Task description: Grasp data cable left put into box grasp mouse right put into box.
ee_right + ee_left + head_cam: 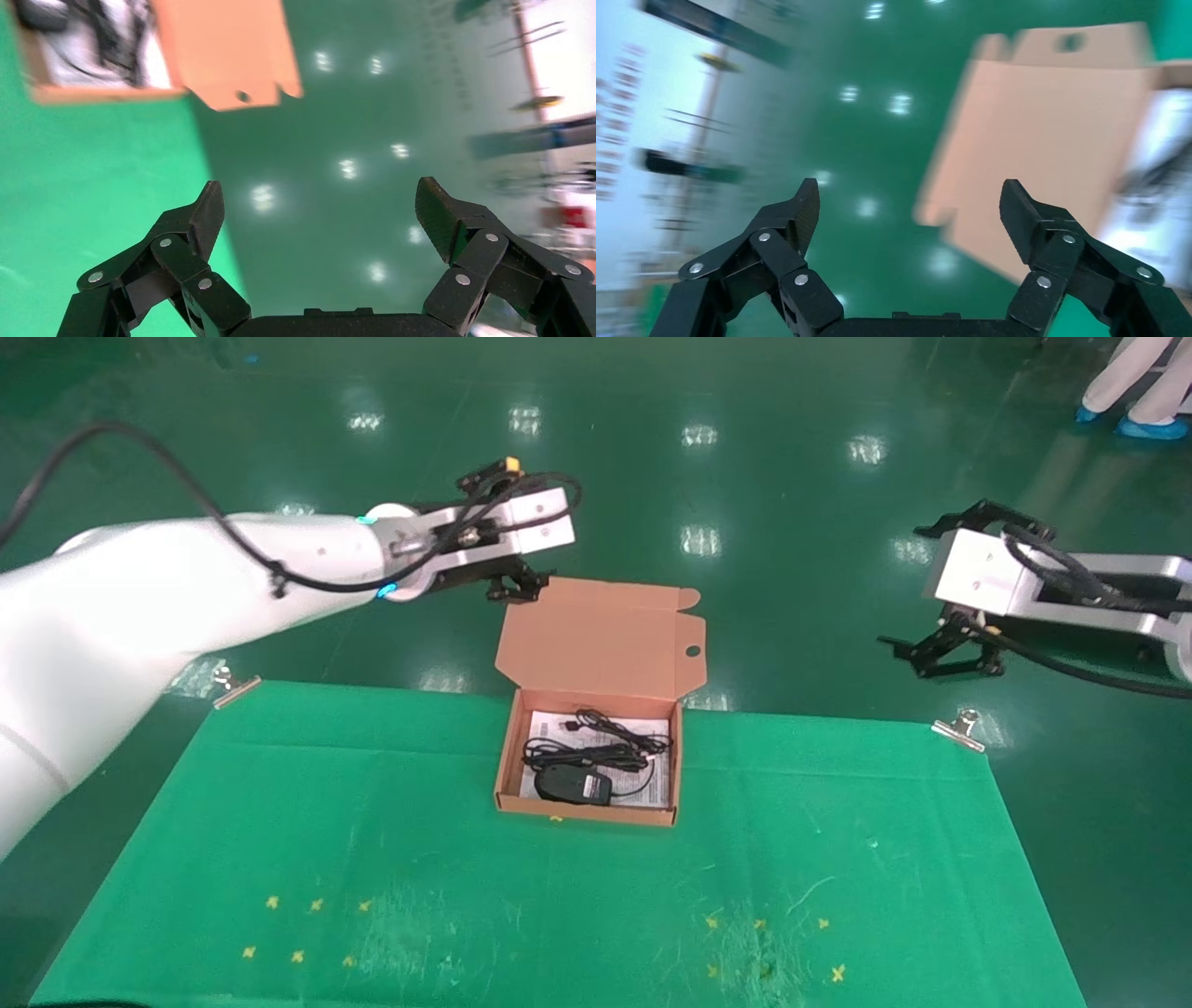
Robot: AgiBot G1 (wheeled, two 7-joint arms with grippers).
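With both items already lying inside the box [509, 756] at the centre of the head view, what remains looks like clearing the arms away, and the risks sit there. The left gripper [518, 587] hangs empty with its fingers [800, 210] spread wide, just beside the upper left corner of the raised lid [601, 635]; I judge that a careless swing toward the right of the frame could clip that lid, fold it down or nudge the light cardboard across the green cloth [372, 822]. The right gripper [941, 654] is likewise spread and holding nothing, well apart from the box at the right edge of the frame, beyond the cloth over the floor, so it seems to pose little threat. A second worry is the cords: they are loose, springy and could creep over the low wall if the box is jolted. The mouse [572, 785] is a small black oval lying near the front wall of the box, on the white sheet [663, 784], with what looks like a pale label patch on it. Just behind it, toward the lid, lies the cable [582, 752], a thin black bundle stretched sideways, with more loose black loops above it; where the bundle ends and the mouse's own cord begins I cannot tell
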